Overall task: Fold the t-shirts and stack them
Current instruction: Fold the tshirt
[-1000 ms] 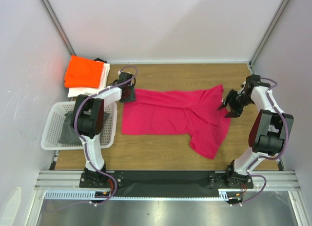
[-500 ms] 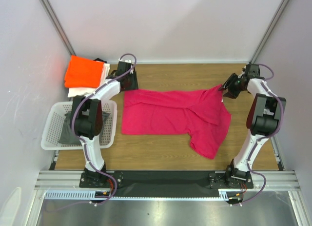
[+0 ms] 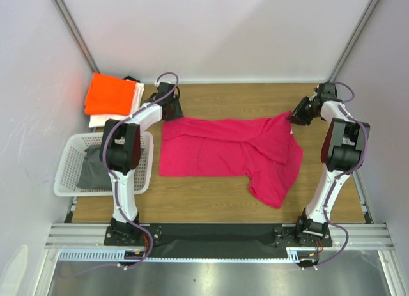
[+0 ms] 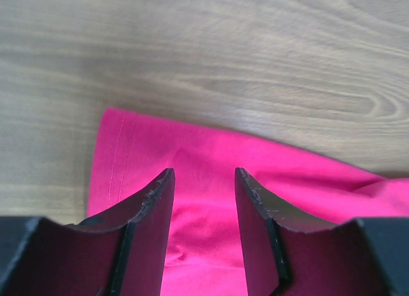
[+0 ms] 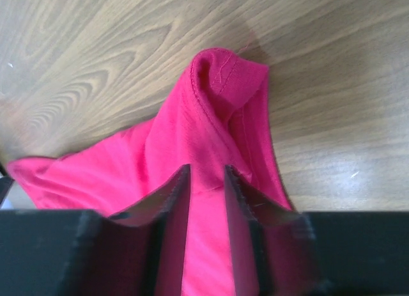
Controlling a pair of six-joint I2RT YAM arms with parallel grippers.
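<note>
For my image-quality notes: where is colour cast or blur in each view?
Top external view: the orange t-shirt throws a red glow on the left wall. Left wrist view: the left fingers look pink from the magenta t-shirt below. Right wrist view: the right fingers are blurred, the fold sharp.

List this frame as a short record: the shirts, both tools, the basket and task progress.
spread shirt: magenta-pink cloth t-shirt, mostly flat on the wooden table, not yet folded
stack: bright orange folded t-shirt on top of the white folded t-shirt, far left corner
left tool: open, low over the pink shirt's far left corner
right tool: closed on the bunched far right corner of the pink shirt
basket: white plastic lattice basket, left side, holding a dark grey bundle
progress: two shirts stacked, one left
</note>
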